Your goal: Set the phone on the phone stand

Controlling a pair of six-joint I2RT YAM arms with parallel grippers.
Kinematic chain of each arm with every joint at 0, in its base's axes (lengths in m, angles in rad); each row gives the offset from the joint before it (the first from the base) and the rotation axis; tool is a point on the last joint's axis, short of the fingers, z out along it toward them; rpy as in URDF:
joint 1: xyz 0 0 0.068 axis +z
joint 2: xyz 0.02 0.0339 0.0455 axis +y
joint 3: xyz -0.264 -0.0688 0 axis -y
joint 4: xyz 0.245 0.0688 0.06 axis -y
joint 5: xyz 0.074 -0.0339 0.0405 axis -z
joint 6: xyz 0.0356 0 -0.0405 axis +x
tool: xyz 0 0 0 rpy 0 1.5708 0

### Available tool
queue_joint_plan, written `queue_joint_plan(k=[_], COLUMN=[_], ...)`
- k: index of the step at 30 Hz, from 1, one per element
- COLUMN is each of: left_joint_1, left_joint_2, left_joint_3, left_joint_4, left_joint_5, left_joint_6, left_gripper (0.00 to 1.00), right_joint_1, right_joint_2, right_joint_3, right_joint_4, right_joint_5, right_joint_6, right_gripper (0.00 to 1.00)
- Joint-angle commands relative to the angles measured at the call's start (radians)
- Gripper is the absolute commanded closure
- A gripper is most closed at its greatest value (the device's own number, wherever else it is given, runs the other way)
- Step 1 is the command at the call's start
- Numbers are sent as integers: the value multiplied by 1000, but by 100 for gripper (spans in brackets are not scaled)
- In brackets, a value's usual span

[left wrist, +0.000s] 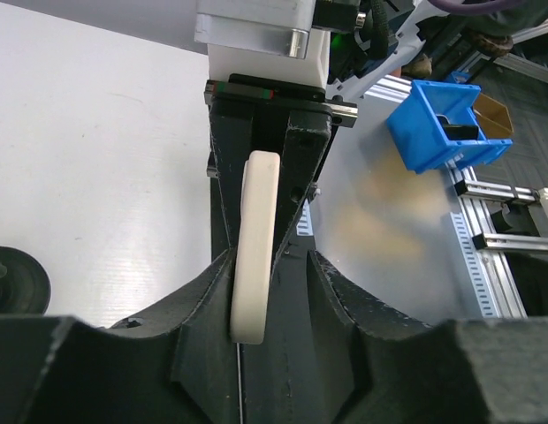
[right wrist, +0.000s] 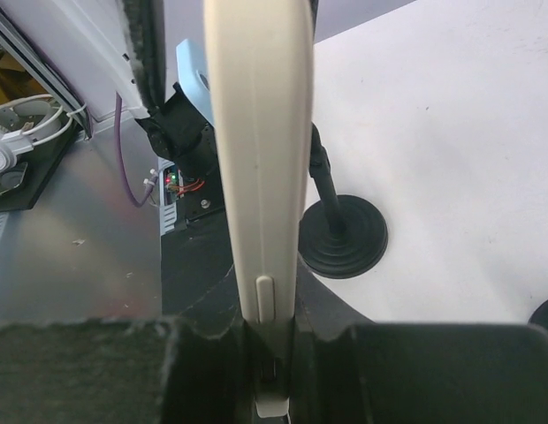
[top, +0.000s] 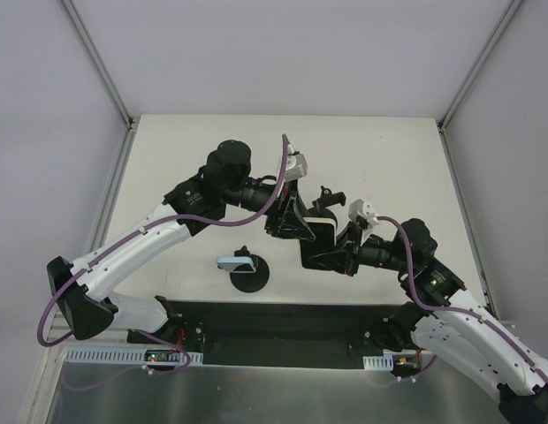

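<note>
White tabletop (top: 186,168) runs out between pale walls, both arms bolted at its near edge. Just past their bases sits a stand (top: 248,272), a round black foot under a black holder with a pale blue phone already in it.

Farther out, over the middle of the table, the two arms meet nose to nose with a second phone (left wrist: 254,247) between them. It is off the surface and turned on edge. The right gripper (right wrist: 270,309) has its fingers pressed against both faces of the phone, with no gap that I can see. The left gripper (left wrist: 272,274) straddles the other end. One finger looks to touch the phone, but I cannot tell whether it pinches or sits loose.

To my eye this is a hand-off in mid-air, and the placing itself is not yet begun. Next the right must come clear of the phone and back away. The left must then carry the phone to the empty black stand just beyond, tilt it to suit the cradle, and lower it in gently.
</note>
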Motion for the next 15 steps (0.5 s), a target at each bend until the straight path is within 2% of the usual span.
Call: queue_joint_plan(k=[1, 4, 8, 10, 13, 15], left_joint_1=[-13, -13, -13, -13, -13, -13], left_joint_2=[-26, -9, 0, -6, -12, -9], left_joint_3=[-1, 17, 28, 22, 22, 31], left_joint_4=[53, 53, 43, 38, 27, 14], left_joint_5=[37, 28, 31, 37, 43, 40], left_joint_6=[-22, -24, -4, 13, 22, 25], left_gripper=[68, 72, 68, 70, 79, 90], right_joint_1=[-6, -5, -5, -5, -6, -5], right_joint_2=[9, 38, 55, 54, 58, 63], right_joint_3=[21, 35, 43, 46, 58, 64], right_joint_4=[117, 114, 113, 119, 122, 127], right_joint_5=[-14, -17, 18, 28, 43, 42], right_joint_6=[9, 11, 11, 11, 8, 6], right_gripper=[100, 100, 100, 100, 100, 99])
